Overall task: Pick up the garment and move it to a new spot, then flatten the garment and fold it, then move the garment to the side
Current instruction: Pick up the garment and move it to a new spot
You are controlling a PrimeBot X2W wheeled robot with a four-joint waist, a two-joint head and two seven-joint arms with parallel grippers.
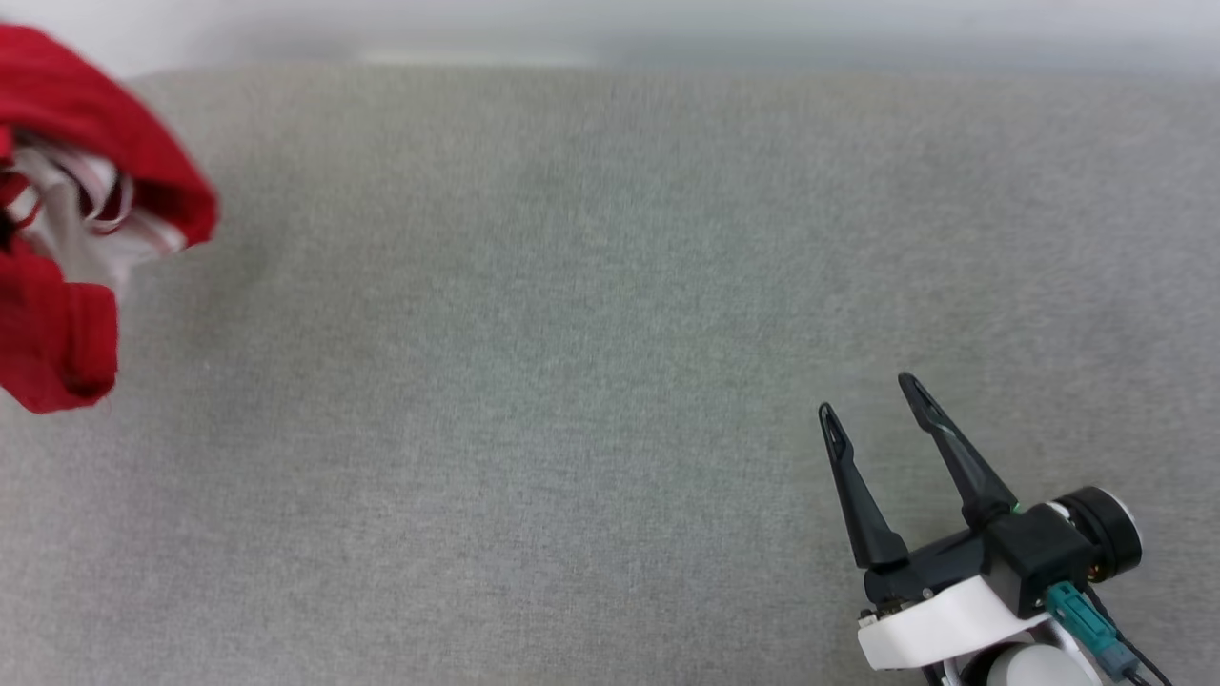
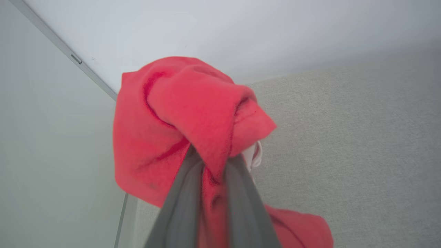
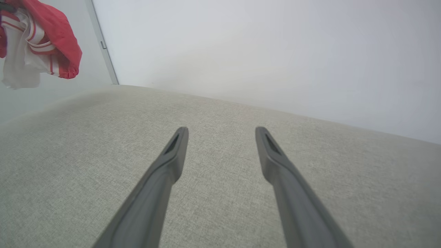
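Head view: garment (image 1: 91, 124) sat at far left edge of frame, upper-left to mid-left, bunched up. It was red w/ white sleeve fabric and striped trim showing in the folds, and partly cut off by frame edge. Grey fabric surface (image 1: 572, 381) took up rest of frame. Right tool (image 1: 867, 398) was at lower right, fingers pointing up and slightly left, spread wide w/ nothing btwn them, well apart from garment.

Left wrist view: left tool (image 2: 212, 162) was narrowed on garment (image 2: 179, 113), both dark fingers (image 2: 182, 210) pinching a red fold. Cloth bulged over the tips in a lump at frame centre, w/ more red hanging at lower right and a small bit of white trim beside the right-hand finger. Pale wall (image 2: 275, 31) ran across top.

Right wrist view: right tool (image 3: 222, 130) was wide and empty over surface (image 3: 69, 162). Garment (image 3: 58, 38) hung in upper-left corner, looked clear of surface, white sleeve drooping below the red. Plain wall (image 3: 275, 51) filled top of frame.
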